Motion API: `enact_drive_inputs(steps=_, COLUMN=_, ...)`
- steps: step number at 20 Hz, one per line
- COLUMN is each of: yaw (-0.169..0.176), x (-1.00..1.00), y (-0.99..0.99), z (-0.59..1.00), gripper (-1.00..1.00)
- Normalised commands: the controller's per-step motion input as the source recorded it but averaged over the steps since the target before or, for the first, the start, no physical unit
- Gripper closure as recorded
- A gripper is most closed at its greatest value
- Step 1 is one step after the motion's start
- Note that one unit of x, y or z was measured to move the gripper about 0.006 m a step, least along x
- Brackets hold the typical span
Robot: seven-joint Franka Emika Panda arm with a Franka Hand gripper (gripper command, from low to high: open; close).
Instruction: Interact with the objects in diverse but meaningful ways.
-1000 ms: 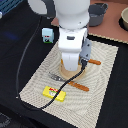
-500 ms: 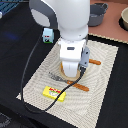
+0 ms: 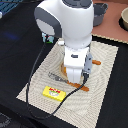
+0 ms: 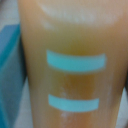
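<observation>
A pale striped mat (image 3: pixel 102 60) lies on a dark table, and the white arm stands low over its middle. The gripper (image 3: pixel 74 79) shows below the arm's body, but I cannot tell how far the jaws are spread. The wrist view is filled by the orange bread loaf (image 4: pixel 75 85), very close and blurred. The yellow packet (image 3: pixel 52 92) lies near on the mat.

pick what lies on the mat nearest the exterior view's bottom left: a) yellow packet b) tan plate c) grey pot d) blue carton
a, the yellow packet with red marks lies on the mat near that corner, apart from the arm; the pot and plate sit off the mat at the far edge.
</observation>
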Motion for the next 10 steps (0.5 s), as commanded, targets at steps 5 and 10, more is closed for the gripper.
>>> enact_drive_inputs(steps=5, yaw=0.045, x=-0.12, y=0.64, z=0.83, gripper=-1.0)
enact_drive_inputs(steps=10, yaw=0.088, x=-0.29, y=0.82, z=0.79, gripper=-1.0)
